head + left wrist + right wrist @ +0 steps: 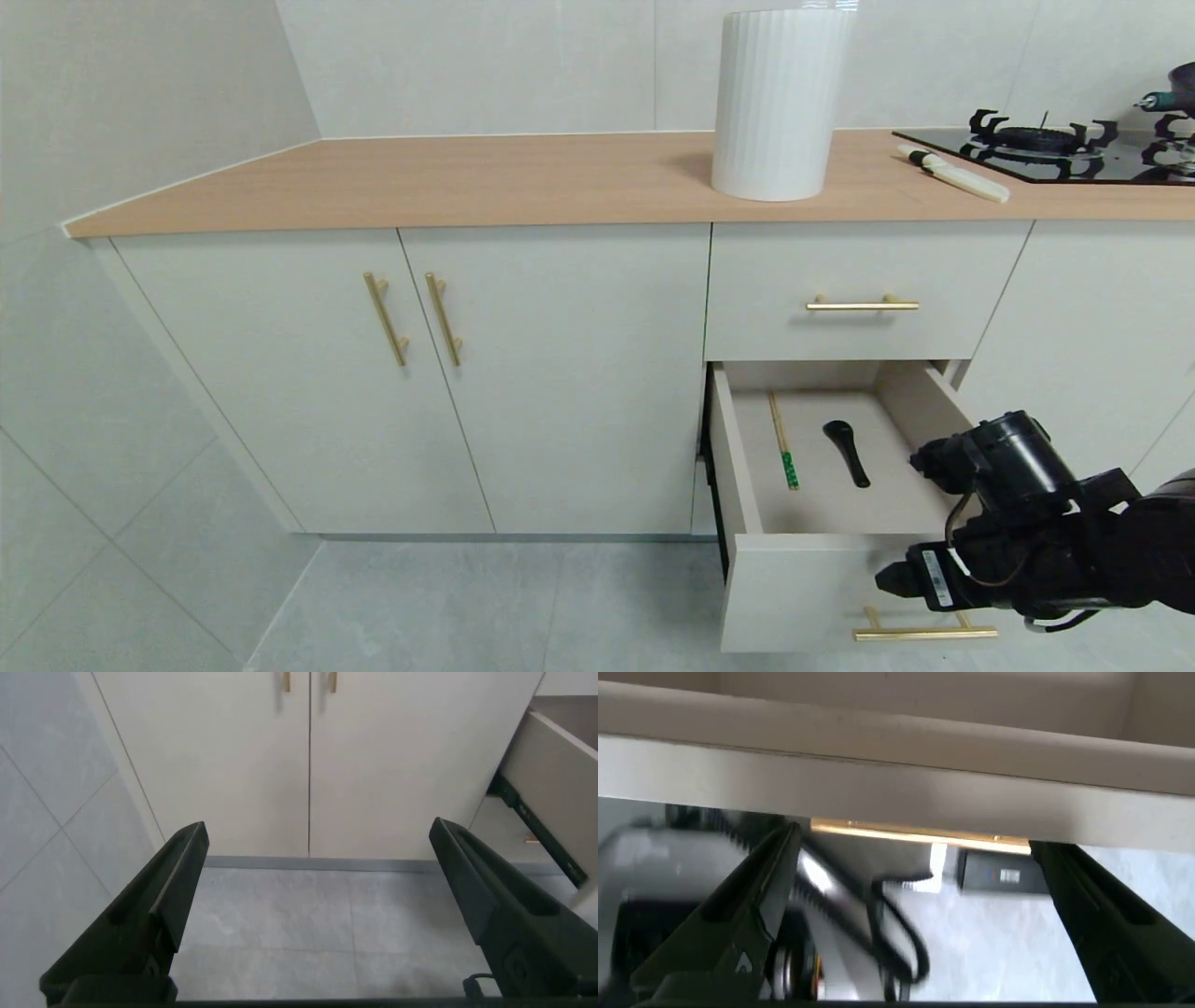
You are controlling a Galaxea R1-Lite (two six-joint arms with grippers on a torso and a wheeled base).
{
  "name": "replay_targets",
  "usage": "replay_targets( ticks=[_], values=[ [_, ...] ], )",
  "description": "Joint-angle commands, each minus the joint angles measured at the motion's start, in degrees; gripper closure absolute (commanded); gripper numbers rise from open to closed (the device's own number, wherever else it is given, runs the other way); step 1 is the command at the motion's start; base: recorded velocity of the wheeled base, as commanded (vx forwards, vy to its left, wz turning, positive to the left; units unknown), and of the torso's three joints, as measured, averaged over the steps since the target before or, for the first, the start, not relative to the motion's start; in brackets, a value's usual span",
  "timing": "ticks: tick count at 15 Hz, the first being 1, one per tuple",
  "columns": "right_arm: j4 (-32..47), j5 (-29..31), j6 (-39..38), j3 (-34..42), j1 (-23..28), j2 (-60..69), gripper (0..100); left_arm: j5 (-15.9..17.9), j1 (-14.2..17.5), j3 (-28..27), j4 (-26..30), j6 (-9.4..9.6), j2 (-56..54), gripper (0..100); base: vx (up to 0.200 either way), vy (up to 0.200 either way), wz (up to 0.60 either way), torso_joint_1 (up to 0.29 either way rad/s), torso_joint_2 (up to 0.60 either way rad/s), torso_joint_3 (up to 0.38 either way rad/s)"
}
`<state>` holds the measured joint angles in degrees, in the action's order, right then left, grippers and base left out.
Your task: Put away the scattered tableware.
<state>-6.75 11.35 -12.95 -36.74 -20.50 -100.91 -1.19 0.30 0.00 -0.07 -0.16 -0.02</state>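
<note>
The lower drawer (738, 467) is pulled out. A pair of chopsticks with green ends (782, 453) and a black spoon (848, 453) lie on its floor. A cream-handled knife (952, 173) rests on the wooden counter (467, 182) beside the stove. My right arm (1027, 532) hangs at the drawer's front right corner. My right gripper (913, 845) is open, and the drawer's gold handle (920, 835) sits beyond its fingertips. My left gripper (318, 829) is open and empty above the floor, facing the cabinet doors.
A tall white ribbed container (775, 103) stands on the counter above the drawers. A gas stove (1055, 149) is at the counter's right end. The upper drawer (859, 303) and the double doors (420, 317) are closed. Grey floor tiles (467, 607) lie in front.
</note>
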Motion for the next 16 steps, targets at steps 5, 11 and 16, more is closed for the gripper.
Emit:
replay_targets(
  ticks=[5, 11, 16],
  values=[
    [-9.4, 1.2, 0.5, -6.9, 2.8, -9.1, 0, 0.0, 0.0, 0.0, 0.0, -0.02, 0.0, 0, 0.0, 0.0, 0.0, 0.0, 0.0, 0.0],
    [-11.5, 1.5, 1.3, -22.8, 5.7, -19.6, 0, 0.0, 0.0, 0.0, 0.0, -0.02, 0.0, 0, 0.0, 0.0, 0.0, 0.0, 0.0, 0.0],
    [-16.2, 1.5, 1.9, -33.7, 8.6, -29.0, 0, 0.0, 0.0, 0.0, 0.0, -0.02, 0.0, 0, 0.0, 0.0, 0.0, 0.0, 0.0, 0.0]
  ],
)
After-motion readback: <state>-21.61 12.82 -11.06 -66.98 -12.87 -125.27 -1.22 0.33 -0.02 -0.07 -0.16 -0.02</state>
